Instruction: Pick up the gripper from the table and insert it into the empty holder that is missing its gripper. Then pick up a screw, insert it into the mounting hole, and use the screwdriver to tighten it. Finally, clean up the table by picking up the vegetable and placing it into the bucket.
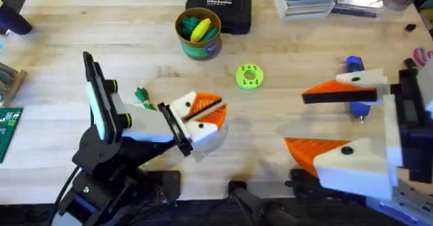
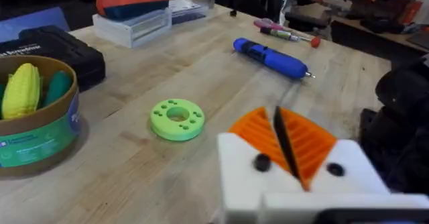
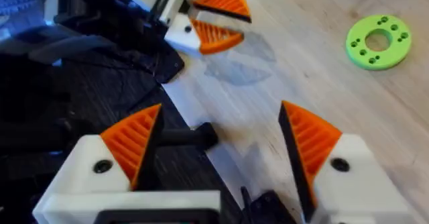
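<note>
Four white finger blocks (image 3: pixel 365 184) all carry orange ridged tips, two on each arm, so the loose-tip step looks finished; which block was the empty holder cannot be told now. A dark dot sits in the face of each block, but whether it is a seated screw or a bare mounting hole is too small to tell, so the screw step cannot be judged. The left gripper (image 1: pixel 215 113) is pinched narrow with its tips nearly together and nothing visible between them, while the right gripper (image 1: pixel 296 120) stands spread wide and empty, high over the table (image 1: pixel 284 50). The vegetable (image 1: pixel 142 95) lies on the wood just behind the left gripper, beside that arm's wrist, so the clean-up is not yet done. The screwdriver (image 2: pixel 271 58) rests flat just beyond the right gripper's far finger. The bucket (image 1: pixel 199 49) stands well ahead of the left gripper, past a bright green disc (image 1: pixel 249 76), already holding a yellow and a green toy piece.
</note>
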Controlling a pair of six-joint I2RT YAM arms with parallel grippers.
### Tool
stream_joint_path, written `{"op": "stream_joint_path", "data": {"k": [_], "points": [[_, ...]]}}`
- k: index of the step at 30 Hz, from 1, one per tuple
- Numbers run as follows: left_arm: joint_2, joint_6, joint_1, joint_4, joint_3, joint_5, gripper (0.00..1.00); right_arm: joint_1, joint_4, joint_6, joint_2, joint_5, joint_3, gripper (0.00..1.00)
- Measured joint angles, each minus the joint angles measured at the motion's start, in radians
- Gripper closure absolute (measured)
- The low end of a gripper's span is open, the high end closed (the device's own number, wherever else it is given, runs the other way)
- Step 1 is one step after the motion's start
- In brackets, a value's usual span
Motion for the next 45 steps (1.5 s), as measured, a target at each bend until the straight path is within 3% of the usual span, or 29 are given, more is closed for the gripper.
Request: {"op": "stream_joint_path", "data": {"k": [1, 2, 12, 19, 23, 35, 40, 45], "points": [[0.000, 0.000, 0.000, 0.000, 0.000, 0.000, 0.932, 0.000, 0.000, -0.006, 0.000, 0.000, -0.002, 0.007], [0.000, 0.004, 0.000, 0.000, 0.000, 0.000, 0.981, 0.000, 0.000, -0.011, 0.000, 0.001, -0.004, 0.007], [0.000, 0.004, 0.000, 0.000, 0.000, 0.000, 0.987, -0.001, -0.003, -0.026, 0.000, 0.072, -0.006, 0.008], [0.000, 0.004, 0.000, 0.000, 0.000, 0.000, 0.987, -0.058, -0.077, -0.026, 0.034, 0.246, -0.006, 0.009], [0.000, 0.004, 0.000, 0.000, 0.000, 0.000, 0.987, -0.195, -0.087, -0.034, 0.116, 0.341, -0.006, 0.009], [0.000, 0.004, 0.000, 0.000, 0.000, -0.016, 0.987, -0.791, 0.066, -0.235, 0.533, 0.439, -0.006, 0.008], [0.000, 0.004, 0.000, 0.000, 0.000, -0.023, 0.987, -0.963, 0.179, -0.282, 0.676, 0.450, -0.006, 0.008], [0.000, 0.004, 0.000, 0.000, 0.000, -0.024, 0.987, -1.057, 0.270, -0.351, 0.779, 0.454, -0.006, 0.008]]}}
